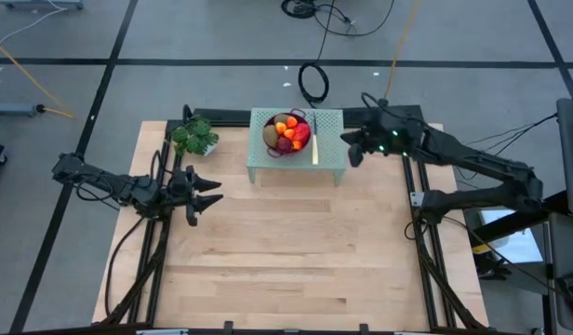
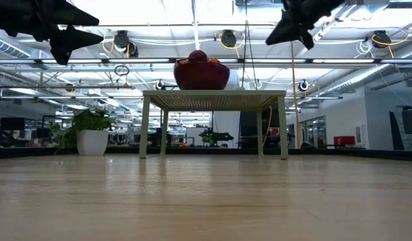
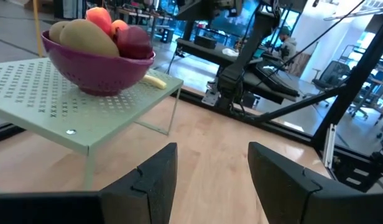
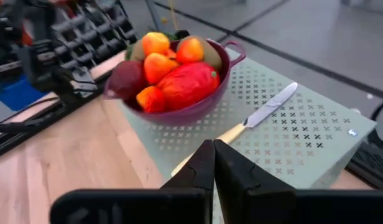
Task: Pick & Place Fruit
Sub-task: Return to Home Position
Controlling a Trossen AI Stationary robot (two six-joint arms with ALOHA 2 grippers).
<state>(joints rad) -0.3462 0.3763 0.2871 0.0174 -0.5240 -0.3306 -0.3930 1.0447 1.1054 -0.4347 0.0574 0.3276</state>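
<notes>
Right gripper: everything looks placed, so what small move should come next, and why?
Probably draw the right gripper back from the shelf toward its side of the table. It is shut on nothing, the fruit sits in the purple bowl, the knife lies beside it on the shelf, and the left gripper hangs open at the table's left.

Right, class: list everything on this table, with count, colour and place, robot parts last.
Table: one, light wood.
Shelf: one, pale green, table's far middle.
Strainer bowl: one, purple, on shelf.
Fruit: six-plus pieces, red, orange, brown-green, in bowl.
Knife: one, yellow-handled, on shelf beside bowl.
Plant: one, green, white pot, left of shelf.
Left gripper: open, empty, over table's left.
Right gripper: shut, empty, right of shelf.
</notes>
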